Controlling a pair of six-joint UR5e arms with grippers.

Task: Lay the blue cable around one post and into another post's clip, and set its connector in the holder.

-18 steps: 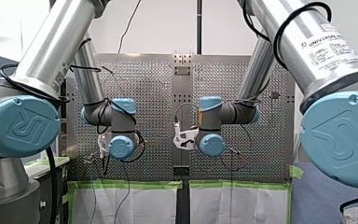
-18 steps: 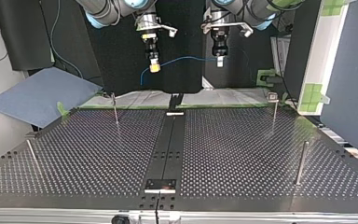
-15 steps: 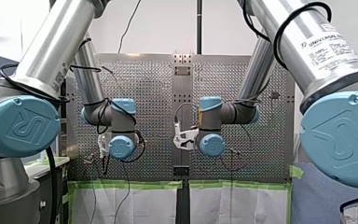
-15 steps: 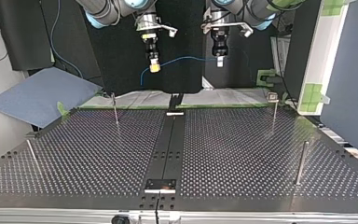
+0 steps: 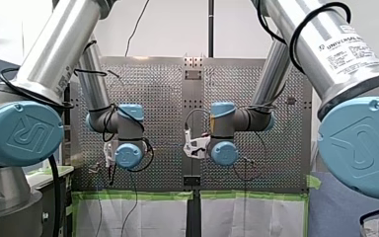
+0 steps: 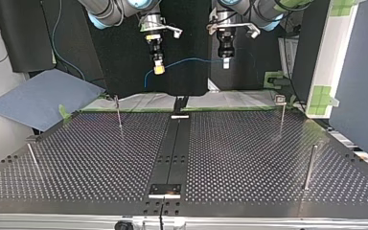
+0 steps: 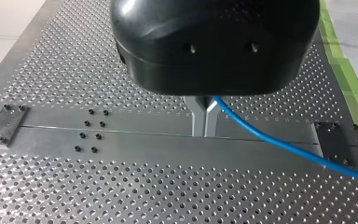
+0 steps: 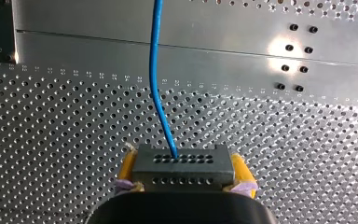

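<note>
The blue cable [image 6: 194,59] hangs clear above the table [image 6: 249,158], strung between both grippers. My right gripper [image 6: 158,68] clamps the cable's grey connector [image 8: 181,161] between its yellow pads; my left gripper [image 7: 204,128] pinches the cable itself, metal fingers closed on it

We read "UNIVERSAL R…" on the label [image 5: 348,45] of the right arm [image 5: 321,59]; the smaller print beneath is illegible.

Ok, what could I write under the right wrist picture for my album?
My right tool clamps the dark connector between yellow pads, its blue cable running ahead over the perforated table.
</note>
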